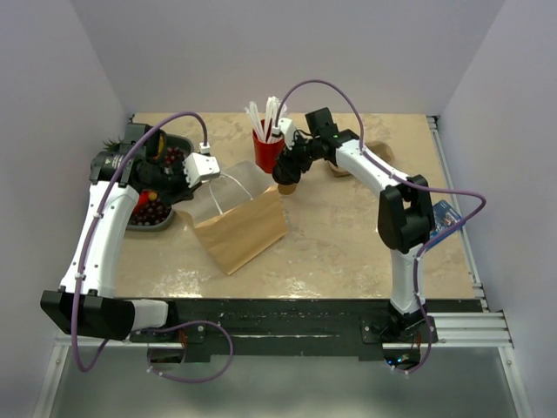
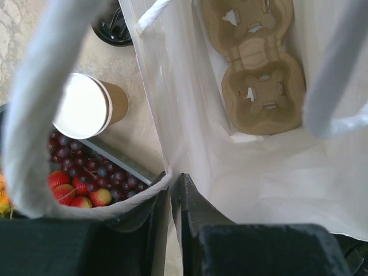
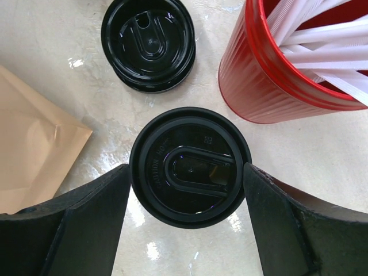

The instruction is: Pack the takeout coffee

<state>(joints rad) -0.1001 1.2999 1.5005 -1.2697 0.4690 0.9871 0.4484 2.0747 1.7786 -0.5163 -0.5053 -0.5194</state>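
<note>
While the left end effector (image 2: 172,185) narrowly pinches the paper bag (image 1: 239,228) at its rim, the right end effector (image 3: 187,173) straddles the takeout coffee (image 3: 190,144), fingers wide. Whether it grips, I cannot tell.

takeout coffee (image 3: 190,175): lid of smooth, glossy black plastic with raised lettering; cup wall of matt tan kraft paper
loose lid (image 3: 148,43): smooth, glossy black plastic
straw cup (image 3: 259,75): shiny red plastic, ribbed
straws (image 3: 322,34): smooth white plastic
paper bag (image 1: 239,228): matt brown kraft paper outside, creased; white paper inside
cup carrier (image 2: 259,75): tan moulded paper pulp, rough, matt
lidless cup (image 2: 86,106): tan paper outside, smooth white lining
table (image 3: 52,34): beige marbled top, polished, reflective
</note>
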